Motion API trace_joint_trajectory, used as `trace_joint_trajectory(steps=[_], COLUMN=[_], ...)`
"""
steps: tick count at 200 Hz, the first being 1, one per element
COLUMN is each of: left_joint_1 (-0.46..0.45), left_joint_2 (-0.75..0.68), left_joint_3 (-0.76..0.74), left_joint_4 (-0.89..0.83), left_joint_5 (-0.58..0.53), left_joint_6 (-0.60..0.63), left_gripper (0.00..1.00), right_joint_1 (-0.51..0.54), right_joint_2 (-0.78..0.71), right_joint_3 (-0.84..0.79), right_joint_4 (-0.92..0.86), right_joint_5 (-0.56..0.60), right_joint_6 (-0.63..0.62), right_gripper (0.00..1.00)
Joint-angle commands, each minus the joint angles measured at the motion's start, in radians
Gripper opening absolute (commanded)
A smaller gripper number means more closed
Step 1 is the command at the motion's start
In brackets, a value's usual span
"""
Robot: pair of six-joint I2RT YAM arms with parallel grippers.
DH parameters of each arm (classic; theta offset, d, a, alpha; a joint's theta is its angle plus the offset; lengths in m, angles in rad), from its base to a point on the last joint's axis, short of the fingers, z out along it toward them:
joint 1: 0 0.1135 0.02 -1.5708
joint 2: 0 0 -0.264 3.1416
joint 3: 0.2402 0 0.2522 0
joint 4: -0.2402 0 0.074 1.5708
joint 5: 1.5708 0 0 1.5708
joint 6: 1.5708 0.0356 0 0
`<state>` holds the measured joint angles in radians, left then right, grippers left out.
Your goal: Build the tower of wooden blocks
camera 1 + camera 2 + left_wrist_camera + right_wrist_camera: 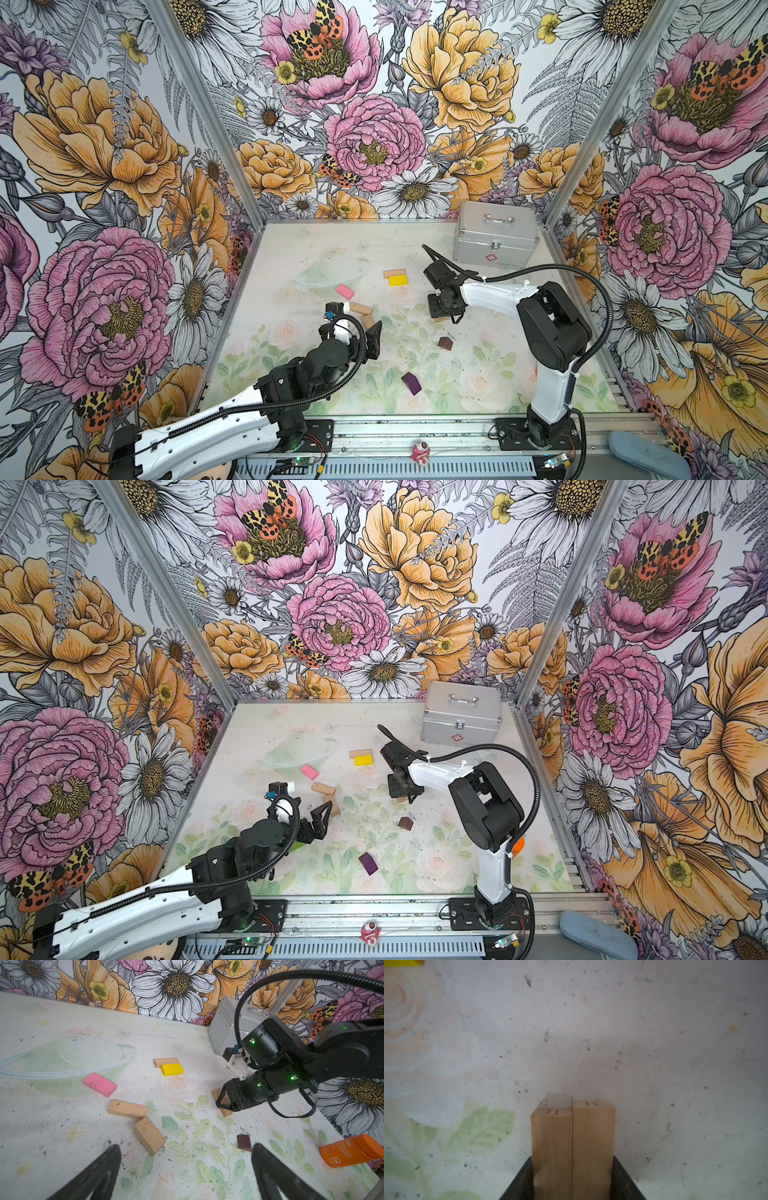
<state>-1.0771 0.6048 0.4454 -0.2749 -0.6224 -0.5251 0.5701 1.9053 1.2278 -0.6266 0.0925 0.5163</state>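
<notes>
**Right claw clamped on a tan pair; left claw wide over loose bricks**

You have the right gripper (448, 318) down at the mat (286, 253), right of centre in both top views. In the right wrist view its fingers (520, 1181) sit flush against the outer sides of a pair of tan blocks (572, 1147). The two lie side by side with their long faces touching, one end a little ahead of the other. Read that as clamped on the pair. You cannot tell whether the pair rests on the mat or hangs just off it.

Your left gripper (187, 1169) hangs above the mat with its jaws spread wide and nothing between them. Just ahead of it lie two loose tan blocks (127, 1109), meeting at a corner in a rough L.

Other bricks, all flat on the mat in one layer:
- The pink block (100, 1084) is beyond the L, near the painted ring.
- The yellow block (172, 1069) has a single tan block (166, 1061) tight against its far side.
- The dark-brown block (445, 342) sits just to the front of the right gripper.
- The purple block (411, 383) is nearer the front edge, well apart from the rest.

The silver case (494, 235) stands in the back right corner. The orange bottle (351, 1151) lies on its side by the right arm.
</notes>
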Motion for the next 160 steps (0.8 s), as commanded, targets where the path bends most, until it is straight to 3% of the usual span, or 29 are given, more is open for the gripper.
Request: trace_joint_trajectory(steps=[1,112,160], left_joint_1=[0.001,0.042,0.069], left_joint_2=[-0.012,0.013,0.056], left_joint_3=[-0.013,-0.014,0.003], left_joint_4=[-0.01,0.021,0.035], left_joint_5=[-0.032,-0.007,0.023], left_joint_6=[0.014,0.03,0.036], left_gripper=[0.99,0.99,0.99], right_joint_1=[-0.014,-0.093,-0.093], right_joint_2=[0.032,0.026,-0.044], right_joint_3=[0.013,0.035,0.031], right_joint_4=[0.013,0.006,0.0], right_joint_5=[0.024,0.019,0.002], right_joint_6=[0.004,-0.045,-0.059], right_gripper=[0.39,0.4,0.66])
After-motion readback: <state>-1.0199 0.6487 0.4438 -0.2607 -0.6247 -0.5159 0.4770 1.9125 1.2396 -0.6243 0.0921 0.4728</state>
